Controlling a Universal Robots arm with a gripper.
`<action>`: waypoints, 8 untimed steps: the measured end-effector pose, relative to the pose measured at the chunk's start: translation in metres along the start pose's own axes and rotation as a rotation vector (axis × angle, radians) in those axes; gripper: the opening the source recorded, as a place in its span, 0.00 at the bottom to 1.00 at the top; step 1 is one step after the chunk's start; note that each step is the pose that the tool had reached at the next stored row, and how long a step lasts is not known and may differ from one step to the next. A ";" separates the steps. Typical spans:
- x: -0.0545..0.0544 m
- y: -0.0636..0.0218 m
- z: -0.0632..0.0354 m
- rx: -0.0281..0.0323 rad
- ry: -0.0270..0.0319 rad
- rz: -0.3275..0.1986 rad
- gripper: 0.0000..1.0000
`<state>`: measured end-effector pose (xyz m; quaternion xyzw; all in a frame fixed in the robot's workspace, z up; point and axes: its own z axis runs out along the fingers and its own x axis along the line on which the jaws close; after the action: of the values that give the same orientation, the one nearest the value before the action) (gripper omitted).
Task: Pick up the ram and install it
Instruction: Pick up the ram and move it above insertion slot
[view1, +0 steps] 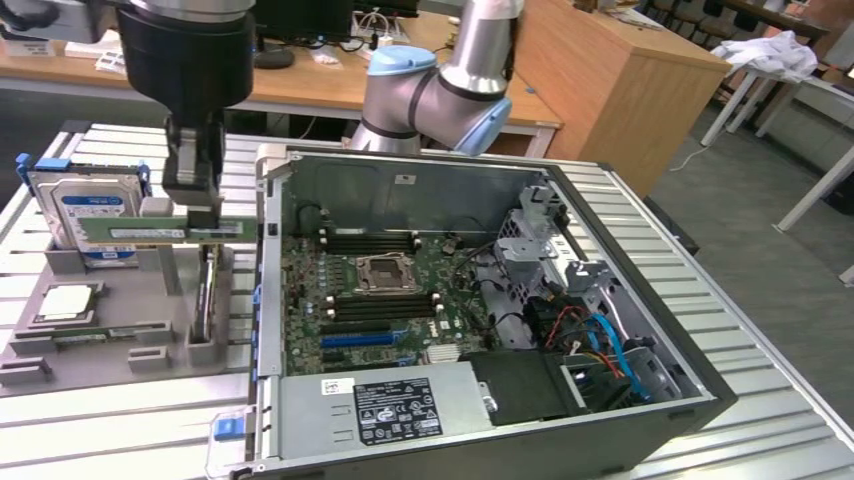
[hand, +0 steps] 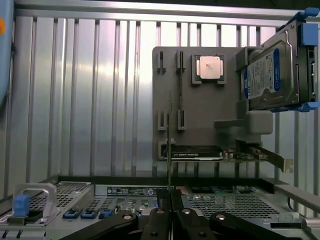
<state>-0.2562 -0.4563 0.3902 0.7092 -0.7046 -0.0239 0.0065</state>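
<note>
Pickup is looking done: your black two-fingered gripper (view1: 203, 222) is clamping the long, thin green ram stick (view1: 150, 232) by its upper edge. It is holding the stick level well above the grey parts tray (view1: 100, 352), beside the open grey computer case (view1: 400, 175) and not yet over it. Installing, as I am judging it, is calling for lining the stick's lower edge along a long black memory slot (view1: 378, 240) and pressing straight down.
</note>
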 end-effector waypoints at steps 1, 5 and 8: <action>0.000 -0.0018 -0.0001 0.0000 0.0000 0.000 0.12; 0.000 -0.0104 -0.0004 -0.0001 0.0000 0.000 0.12; 0.000 -0.0169 -0.0007 -0.0002 0.0001 0.000 0.12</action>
<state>-0.2394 -0.4563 0.3902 0.7092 -0.7045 -0.0240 0.0066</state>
